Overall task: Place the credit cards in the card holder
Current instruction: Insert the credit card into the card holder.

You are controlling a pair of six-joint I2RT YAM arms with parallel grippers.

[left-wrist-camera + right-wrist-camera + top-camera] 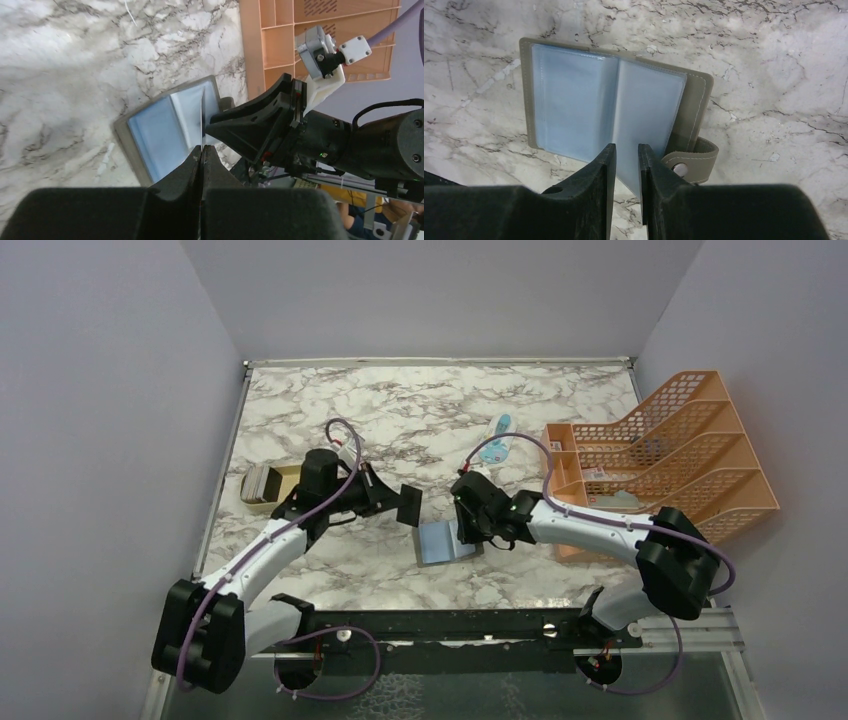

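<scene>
Tabletop (774, 75), card holder (609, 105) between right jaws

Bench (400, 410) is one of those marble-print tops, smooth with a soft sheen. The card holder (698, 100) has a grey matt cover, kinda leathery-looking, with pale stitching along the edge. The sleeves (574, 100) inside are clear glossy plastic with a bluish tint. There's a shiny metal snap (680, 169) on its tab, lower right of the frame. My right fingers (599, 200) are matt black plastic, slightly grainy. The credit card (408, 505) looks like thin stiff plastic. The rack (690, 440) on the right is smooth orange plastic mesh.
</scene>
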